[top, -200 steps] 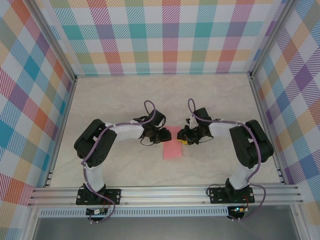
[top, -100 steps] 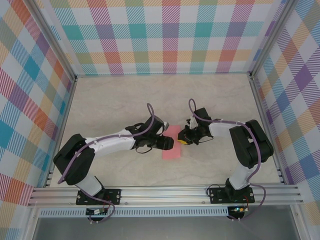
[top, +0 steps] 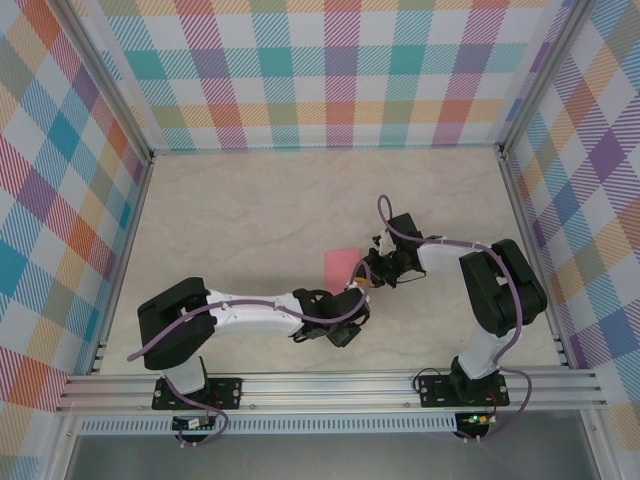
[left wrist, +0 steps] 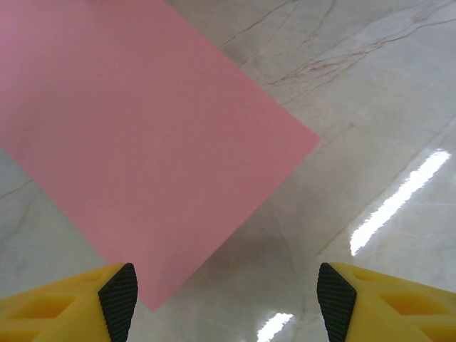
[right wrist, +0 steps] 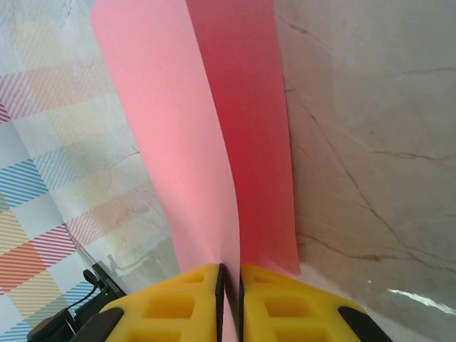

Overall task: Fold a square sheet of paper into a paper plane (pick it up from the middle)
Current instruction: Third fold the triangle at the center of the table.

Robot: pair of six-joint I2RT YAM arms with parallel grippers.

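Right claw pinched tight on the square sheet of paper, left claw wide open and empty!

Yellow fingers of the right claw meet with the sheet's edge clamped between them, and the paper rises away from that pinch in two leaves, one pale, one shadowed. On the left wrist view the black pads stand well apart over the marble worktop, a corner of the sheet pointing down between them, nothing gripped. From overhead, the paper sits around the middle of the worktop, a touch toward its right edge.
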